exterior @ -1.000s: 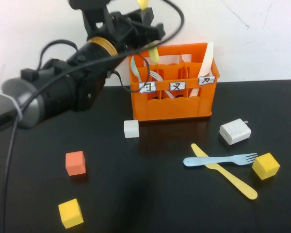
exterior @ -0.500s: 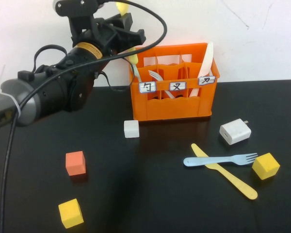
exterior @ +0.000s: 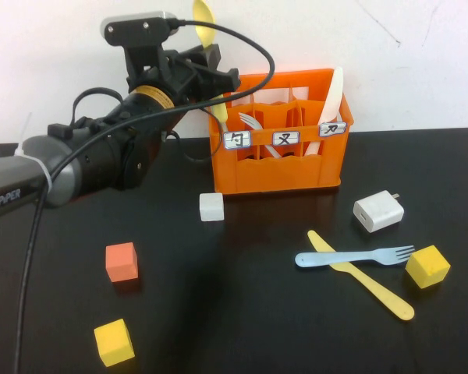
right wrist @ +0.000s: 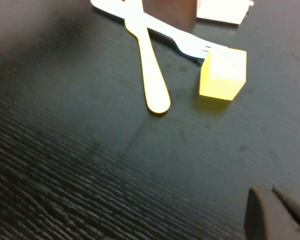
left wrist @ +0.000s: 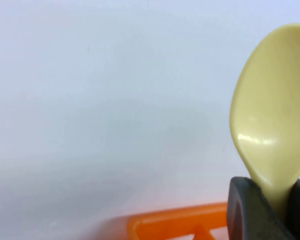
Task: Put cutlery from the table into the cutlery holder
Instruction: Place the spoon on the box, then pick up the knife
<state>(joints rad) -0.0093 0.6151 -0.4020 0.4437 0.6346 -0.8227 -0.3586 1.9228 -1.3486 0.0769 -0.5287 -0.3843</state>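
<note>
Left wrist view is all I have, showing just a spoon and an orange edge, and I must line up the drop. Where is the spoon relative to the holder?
Observer: The left hand holds the spoon upright, bowl up, at the holder's left end. I cannot tell whether its handle is inside the rim.
Operator: What is left on the table?
Observer: A fork lies across a knife, right of the holder and nearer the robot.
Operator: And the right hand?
Observer: The right hand shows only in its own wrist view, above the table near the knife's end.
</note>
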